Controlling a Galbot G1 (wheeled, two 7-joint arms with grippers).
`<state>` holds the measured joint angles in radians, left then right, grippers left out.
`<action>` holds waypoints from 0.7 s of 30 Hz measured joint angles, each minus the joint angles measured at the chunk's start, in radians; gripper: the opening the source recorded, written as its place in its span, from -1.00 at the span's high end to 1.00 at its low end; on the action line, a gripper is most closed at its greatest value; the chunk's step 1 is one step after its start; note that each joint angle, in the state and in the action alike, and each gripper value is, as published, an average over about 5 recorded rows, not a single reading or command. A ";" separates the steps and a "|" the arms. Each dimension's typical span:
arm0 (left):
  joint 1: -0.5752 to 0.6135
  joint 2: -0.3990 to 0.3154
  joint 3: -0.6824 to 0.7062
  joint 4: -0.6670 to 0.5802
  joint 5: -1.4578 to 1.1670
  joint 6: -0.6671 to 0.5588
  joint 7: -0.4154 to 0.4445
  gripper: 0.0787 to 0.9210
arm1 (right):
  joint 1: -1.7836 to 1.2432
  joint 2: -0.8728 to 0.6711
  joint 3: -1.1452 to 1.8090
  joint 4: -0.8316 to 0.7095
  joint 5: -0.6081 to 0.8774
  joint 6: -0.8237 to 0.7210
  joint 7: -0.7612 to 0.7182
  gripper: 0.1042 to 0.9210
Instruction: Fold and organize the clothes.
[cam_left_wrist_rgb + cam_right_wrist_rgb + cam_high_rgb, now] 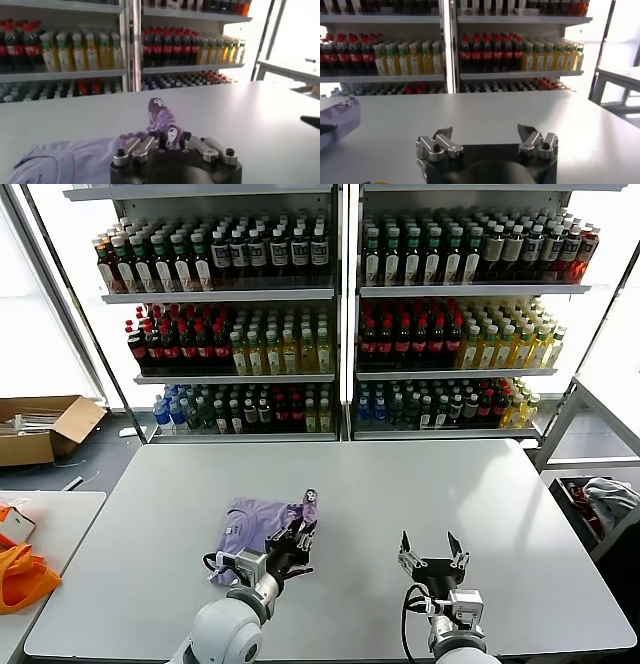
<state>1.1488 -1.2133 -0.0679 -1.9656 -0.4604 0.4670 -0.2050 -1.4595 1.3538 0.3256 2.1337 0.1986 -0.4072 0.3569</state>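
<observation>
The lavender T-shirt (255,524) lies mostly flat on the white table (420,494), left of centre near the front. My left gripper (297,536) is opening at the shirt's right edge; a strip of fabric with dark purple print rises beyond the jaws in the left wrist view (164,120). The rest of the shirt spreads out to the side (65,160). My right gripper (430,552) is open and empty over bare table to the right of the shirt; its wrist view (485,137) shows the spread jaws and a corner of the shirt (337,117) far off.
An orange fabric bag (22,574) lies on a side table at the left. A cardboard box (45,429) sits on the floor at the back left. Drink shelves (340,314) stand behind the table. A bin with cloth (605,504) stands at the right.
</observation>
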 measured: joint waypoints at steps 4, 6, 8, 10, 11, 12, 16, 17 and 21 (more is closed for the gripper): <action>-0.003 -0.005 0.000 -0.015 -0.080 -0.022 -0.005 0.09 | 0.012 -0.001 -0.010 -0.012 0.024 -0.005 0.007 -0.76; -0.002 -0.003 -0.005 -0.027 -0.111 -0.031 -0.010 -0.06 | 0.021 0.000 -0.017 -0.019 0.046 -0.008 0.012 -0.76; 0.001 0.002 -0.016 -0.039 -0.134 -0.037 -0.017 -0.18 | 0.032 -0.001 -0.025 -0.026 0.075 -0.013 0.018 -0.76; 0.008 0.010 -0.029 -0.052 -0.150 -0.039 -0.024 -0.33 | 0.045 -0.001 -0.035 -0.034 0.113 -0.018 0.026 -0.76; 0.012 0.014 -0.037 -0.059 -0.154 -0.040 -0.027 -0.39 | 0.054 -0.002 -0.041 -0.039 0.136 -0.022 0.030 -0.76; 0.016 0.018 -0.046 -0.065 -0.157 -0.040 -0.030 -0.47 | 0.064 -0.001 -0.048 -0.044 0.160 -0.026 0.036 -0.76; 0.040 0.033 -0.086 -0.088 -0.144 -0.035 -0.045 -0.70 | 0.110 0.004 -0.080 -0.065 0.264 -0.044 0.064 -0.76; 0.046 0.036 -0.096 -0.093 -0.136 -0.033 -0.048 -0.72 | 0.122 0.006 -0.090 -0.071 0.291 -0.049 0.072 -0.76; 0.075 0.042 -0.137 -0.112 -0.098 -0.030 -0.059 -0.76 | 0.168 0.017 -0.130 -0.098 0.384 -0.062 0.102 -0.76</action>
<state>1.2242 -1.1717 -0.2053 -2.0774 -0.5581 0.4372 -0.2638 -1.2916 1.3709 0.1960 2.0361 0.5828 -0.4693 0.4585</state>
